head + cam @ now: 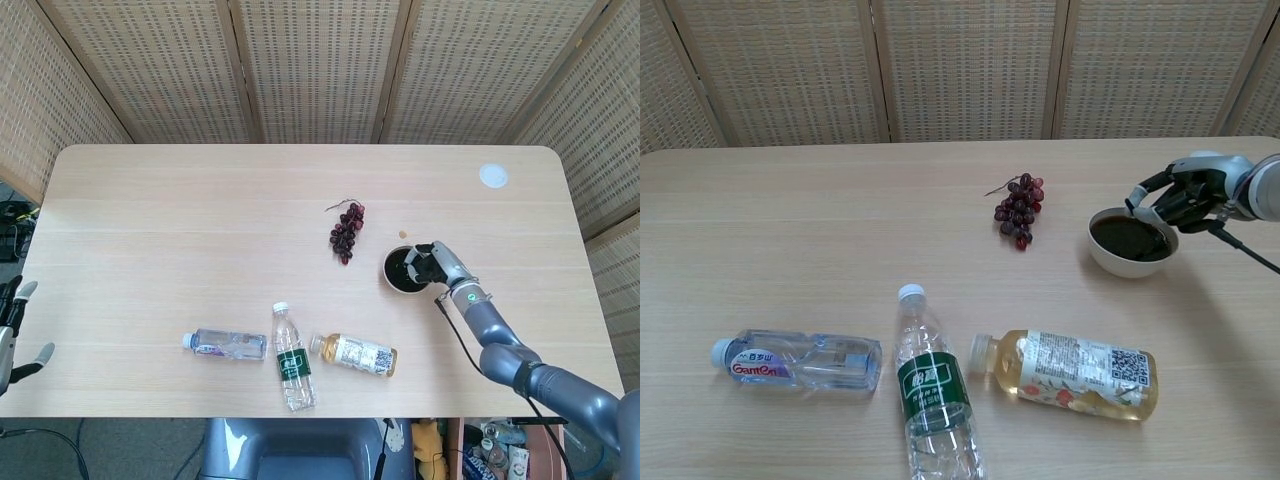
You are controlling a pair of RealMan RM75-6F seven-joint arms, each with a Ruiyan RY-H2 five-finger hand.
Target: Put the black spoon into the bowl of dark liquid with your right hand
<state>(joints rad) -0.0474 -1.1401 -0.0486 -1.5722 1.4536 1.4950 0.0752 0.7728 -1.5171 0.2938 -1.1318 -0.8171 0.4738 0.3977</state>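
our right hand (pixel 1185 197) hovers nearly shut at the white bowl of dark liquid's (pixel 1131 241) rim; we judge the spoon still held, dipped inside.

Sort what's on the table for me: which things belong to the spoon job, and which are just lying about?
Job:
- bowl of dark liquid
- right hand, at the bowl's rim
- black spoon: not clearly visible now

Lying about:
- grapes
- clear water bottle
- green-label bottle
- tea bottle
- white disc at the far corner
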